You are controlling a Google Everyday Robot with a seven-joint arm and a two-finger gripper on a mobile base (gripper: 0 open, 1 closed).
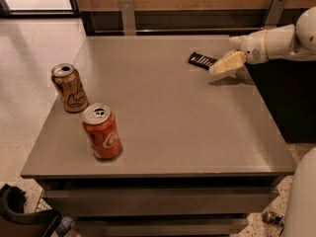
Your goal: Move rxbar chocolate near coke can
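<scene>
The rxbar chocolate (202, 60), a small flat black bar with white lettering, lies on the grey table (163, 112) at the far right. My gripper (223, 65) reaches in from the right and hovers just right of the bar, its cream fingers (228, 63) pointing down-left at the bar's right end. The coke can (101, 132), red with white script and a silver top, stands upright near the front left of the table, far from the bar.
A tan-gold can (70, 88) with dark script stands upright behind and left of the coke can. A wood-panelled wall with metal brackets (127, 15) runs behind the table. A dark cabinet (291, 98) stands right of the table.
</scene>
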